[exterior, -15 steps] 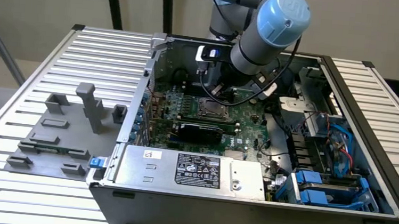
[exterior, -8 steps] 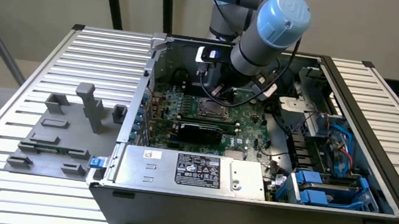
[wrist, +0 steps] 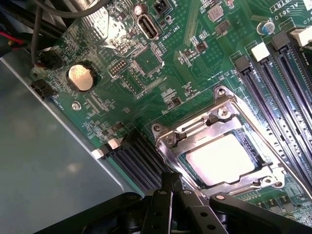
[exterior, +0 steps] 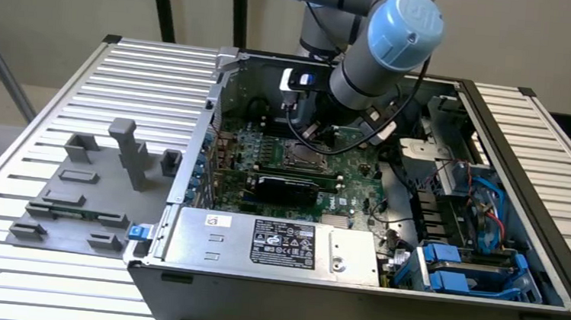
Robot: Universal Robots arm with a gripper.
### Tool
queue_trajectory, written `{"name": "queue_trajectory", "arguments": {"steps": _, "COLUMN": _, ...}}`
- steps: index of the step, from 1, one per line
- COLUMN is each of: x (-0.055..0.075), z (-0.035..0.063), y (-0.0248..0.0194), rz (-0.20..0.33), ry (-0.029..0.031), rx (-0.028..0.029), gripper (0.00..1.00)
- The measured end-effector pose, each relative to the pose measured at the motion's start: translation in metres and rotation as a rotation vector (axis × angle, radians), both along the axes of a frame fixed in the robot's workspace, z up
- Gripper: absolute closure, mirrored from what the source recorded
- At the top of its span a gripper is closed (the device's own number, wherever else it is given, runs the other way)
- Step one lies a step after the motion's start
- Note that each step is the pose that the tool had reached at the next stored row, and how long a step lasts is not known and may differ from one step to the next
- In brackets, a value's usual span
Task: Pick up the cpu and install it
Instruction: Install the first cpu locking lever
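A power supply [exterior: 269, 244] fronts the open computer case [exterior: 356, 303], with the green motherboard [exterior: 296, 165] behind it. Over the board's metal-framed socket [exterior: 301, 155], one robot arm [exterior: 381, 53] reaches down from the far wall, elbow joint high, wrist tilted towards the board. In the wrist view its gripper [wrist: 170, 187] hangs just beside the socket [wrist: 168, 139] with black fingers [wrist: 163, 204] pressed together, holding nothing. One cpu [wrist: 222, 158] lies flat inside the socket frame. Beside the case, grey fixture blocks [exterior: 128, 151] stand on a slatted table [exterior: 160, 66].
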State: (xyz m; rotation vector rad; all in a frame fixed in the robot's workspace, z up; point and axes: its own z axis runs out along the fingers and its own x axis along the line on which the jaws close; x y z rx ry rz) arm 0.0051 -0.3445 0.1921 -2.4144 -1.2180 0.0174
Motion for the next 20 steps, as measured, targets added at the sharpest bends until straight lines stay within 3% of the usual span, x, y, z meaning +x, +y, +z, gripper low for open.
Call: {"name": "queue_trajectory", "arguments": {"steps": 20, "x": 0.0066, "z": -0.0038, "y": -0.0002, "rz": 0.038, "ry": -0.0001, "rx": 0.0001, "gripper": 0.89}}
